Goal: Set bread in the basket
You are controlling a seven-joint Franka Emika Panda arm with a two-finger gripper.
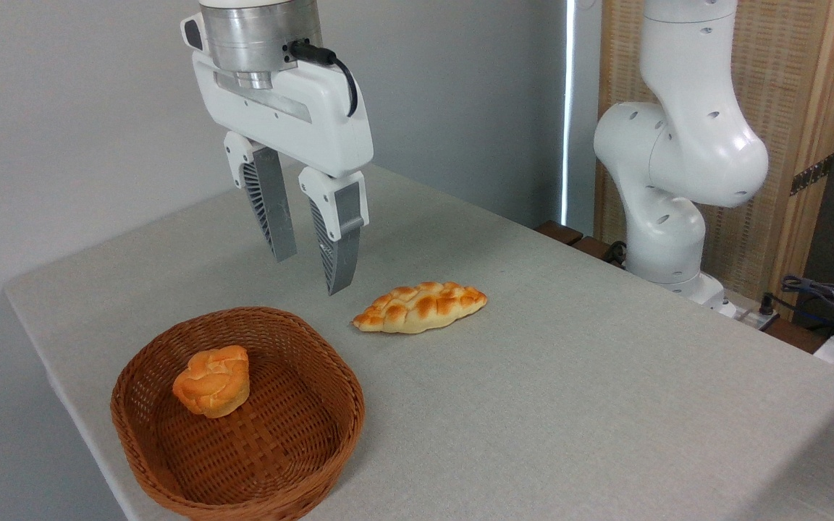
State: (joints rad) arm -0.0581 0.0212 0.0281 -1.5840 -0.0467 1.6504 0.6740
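A reddish-brown wicker basket (pixel 316 441) sits at the near left of the grey table (pixel 569 376), holding the small round bread (pixel 212 380) on its left side. The gripper (pixel 310 273) hangs above, jaws spread and empty. A braided loaf (pixel 420 307) lies just right of the basket

1. Arm (pixel 677 145): glossy white rounded segments with small dark recessed screw holes (scattered over the shells).
2. Wrist flange (pixel 258 32): brushed silver metal cylinder beneath a white collar.
3. Cable (pixel 337 69): black, plugged into the flange side and looping over the hand.
4. Gripper (pixel 313 253): white boxy body; two grey tapered fingers (pixel 276 210) with ribbed sides, seated in white mounts.
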